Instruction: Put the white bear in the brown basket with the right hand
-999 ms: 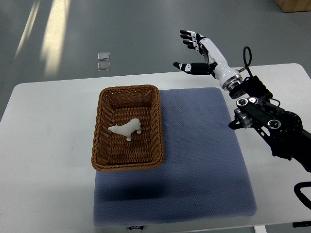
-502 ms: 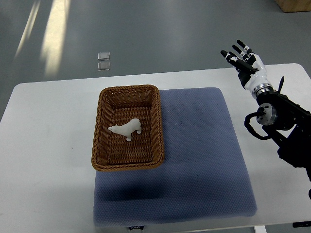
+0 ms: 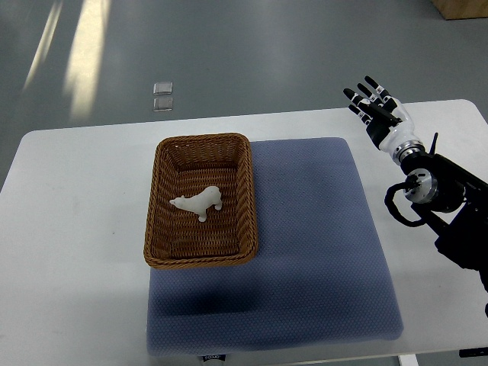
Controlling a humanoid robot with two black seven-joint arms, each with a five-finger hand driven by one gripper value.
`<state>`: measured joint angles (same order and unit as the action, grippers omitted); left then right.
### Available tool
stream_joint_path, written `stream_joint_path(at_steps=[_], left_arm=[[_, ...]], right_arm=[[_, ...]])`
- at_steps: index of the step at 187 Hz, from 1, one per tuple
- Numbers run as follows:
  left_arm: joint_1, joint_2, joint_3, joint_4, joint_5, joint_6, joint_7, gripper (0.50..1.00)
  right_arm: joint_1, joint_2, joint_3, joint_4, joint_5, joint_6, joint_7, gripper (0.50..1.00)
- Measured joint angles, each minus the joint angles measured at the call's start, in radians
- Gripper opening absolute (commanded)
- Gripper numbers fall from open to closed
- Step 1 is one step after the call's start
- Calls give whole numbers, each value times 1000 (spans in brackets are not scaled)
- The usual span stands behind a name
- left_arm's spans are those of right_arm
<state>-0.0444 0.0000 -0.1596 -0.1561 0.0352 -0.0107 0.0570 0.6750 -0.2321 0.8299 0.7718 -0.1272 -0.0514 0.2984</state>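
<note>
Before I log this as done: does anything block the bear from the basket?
No. The white bear already lies inside the brown basket; the right hand is off to the side, open and empty.

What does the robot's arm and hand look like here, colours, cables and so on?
Only the right arm shows. Its right hand has a white shell with black fingers carrying small white patches. A silver metal wrist ring joins it to a black forearm with a round grey joint and a black cable looping beside it.

Basket [image 3: 248,200] — brown woven wicker; bear [image 3: 198,203] inside it — plain white. Mat [image 3: 320,252] beside the basket: blue-grey, finely dotted. Table [image 3: 76,229]: white.
</note>
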Motion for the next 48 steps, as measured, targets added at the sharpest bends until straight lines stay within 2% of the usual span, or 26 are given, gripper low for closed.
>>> stream_joint_path(at_steps=[48], left_arm=[[-5, 0, 0, 0, 0, 0, 0, 1000]], right_arm=[[0, 3, 1, -18, -2, -2, 4, 926]])
